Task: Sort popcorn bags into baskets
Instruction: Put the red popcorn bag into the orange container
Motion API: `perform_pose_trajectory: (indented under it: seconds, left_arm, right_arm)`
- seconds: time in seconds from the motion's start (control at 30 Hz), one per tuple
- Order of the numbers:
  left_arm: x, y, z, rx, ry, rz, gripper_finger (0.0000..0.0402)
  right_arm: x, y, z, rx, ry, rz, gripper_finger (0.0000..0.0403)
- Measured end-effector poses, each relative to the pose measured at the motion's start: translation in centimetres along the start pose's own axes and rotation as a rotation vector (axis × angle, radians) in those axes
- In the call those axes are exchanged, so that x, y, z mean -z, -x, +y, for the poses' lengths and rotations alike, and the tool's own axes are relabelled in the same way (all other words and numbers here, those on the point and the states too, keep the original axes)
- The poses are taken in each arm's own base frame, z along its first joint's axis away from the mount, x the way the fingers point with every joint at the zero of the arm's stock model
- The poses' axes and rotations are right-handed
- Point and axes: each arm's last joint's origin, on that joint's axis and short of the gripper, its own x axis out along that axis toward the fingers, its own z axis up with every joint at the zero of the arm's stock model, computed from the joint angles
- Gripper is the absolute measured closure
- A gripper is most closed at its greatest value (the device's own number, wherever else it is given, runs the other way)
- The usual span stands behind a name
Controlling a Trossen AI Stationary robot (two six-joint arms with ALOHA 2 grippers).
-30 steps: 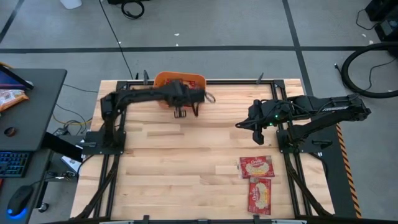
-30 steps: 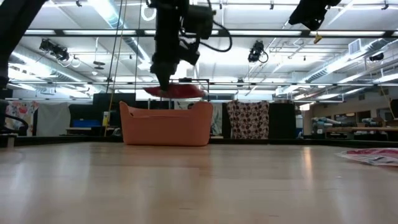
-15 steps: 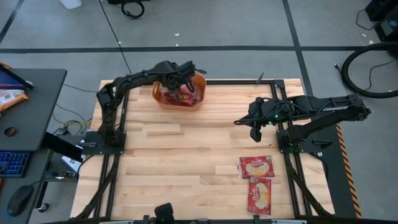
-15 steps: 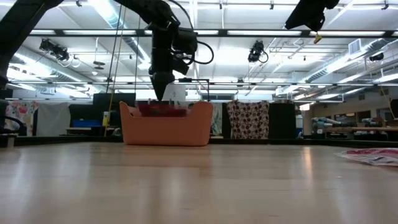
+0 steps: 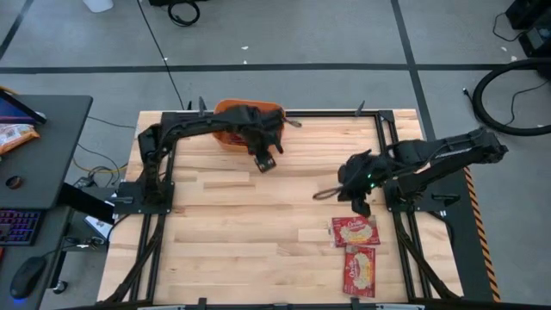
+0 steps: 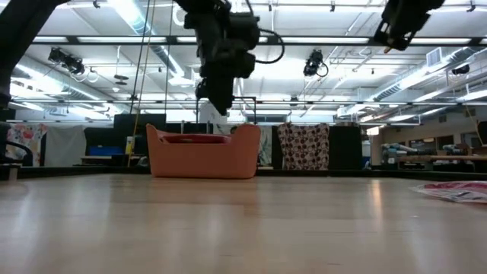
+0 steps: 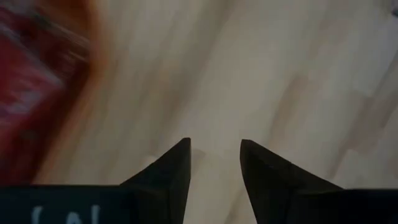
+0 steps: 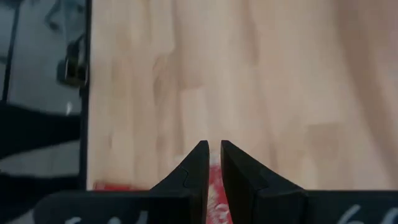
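The orange basket (image 6: 204,152) stands at the table's far edge, left of middle, with red popcorn bags (image 6: 190,139) lying inside it. My left gripper (image 5: 265,162) hangs open just off the basket's near right corner, above bare wood, with nothing between its fingers (image 7: 214,149). Two more popcorn bags (image 5: 355,231) (image 5: 361,271) lie flat on the table at the near right. My right gripper (image 5: 359,205) hovers just beyond the farther of them, pointing down. A narrow empty gap shows between its fingers (image 8: 214,149), with a strip of red bag (image 8: 215,186) below them.
Black frame rails (image 5: 379,116) run along the table's edges. A grey cable loop (image 5: 325,194) hangs beside my right wrist. A desk with a keyboard and an orange-and-white packet (image 5: 13,133) stands left of the table. The table's middle is bare wood (image 5: 250,224).
My left gripper carried a red bag over the basket and opened. The bag dropped in among the others. The gripper then drew back toward the near edge, off the basket's near right corner. My right gripper moved toward the near edge, up to the two bags on the table.
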Motion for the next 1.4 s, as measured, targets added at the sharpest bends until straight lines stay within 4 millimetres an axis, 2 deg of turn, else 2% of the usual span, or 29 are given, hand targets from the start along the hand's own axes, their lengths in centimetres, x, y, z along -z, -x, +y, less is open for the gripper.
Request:
perform_pose_trajectory:
  seconds: [0.13, 0.23, 0.33, 0.53, 0.73, 0.87, 1.13, 1.27, 1.4]
  left_arm:
    - [0.9, 1.3, -3.7, -0.058, -0.034, -0.056, 0.026]
    - [2.0, 2.7, -6.4, -0.159, -0.035, -0.14, 0.026]
    - [2.9, 3.6, -8.9, -0.161, -0.026, -0.211, 0.026]
    - [4.3, 4.5, -12.1, -0.127, -0.002, -0.274, 0.026]
    - [5.8, 6.6, -13.1, -0.11, -0.025, -0.312, 0.026]
    - [7.0, 9.5, -13.1, -0.08, -0.031, -0.389, 0.026]
    - [9.6, 15.0, -12.2, -0.022, -0.052, -0.539, 0.026]
    - [10.6, 16.4, -11.8, -0.008, -0.054, -0.566, 0.026]
    - [11.5, 17.5, -11.5, 0.003, -0.061, -0.579, 0.026]
  right_arm:
    - [1.1, -2.1, 0.9, -0.039, -0.002, 0.124, 0.0356]
    - [2.7, -3.3, 1.4, -0.052, 0.0, 0.222, 0.0356]
    - [4.3, -4.3, 1.8, -0.045, -0.002, 0.289, 0.0356]
    - [7.4, -6.5, 1.5, -0.009, -0.07, 0.383, 0.0352]
    - [9.0, -8.6, 1.5, -0.025, -0.24, 0.425, 0.0352]
    - [9.6, -10.0, 2.9, -0.061, -0.209, 0.463, 0.0336]
    - [10.5, -12.7, 5.1, 0.023, -0.066, 0.585, 0.0238]
    - [10.9, -13.9, 6.0, 0.108, -0.024, 0.586, 0.0185]
    - [11.0, -14.8, 6.8, 0.194, -0.022, 0.567, 0.0152]
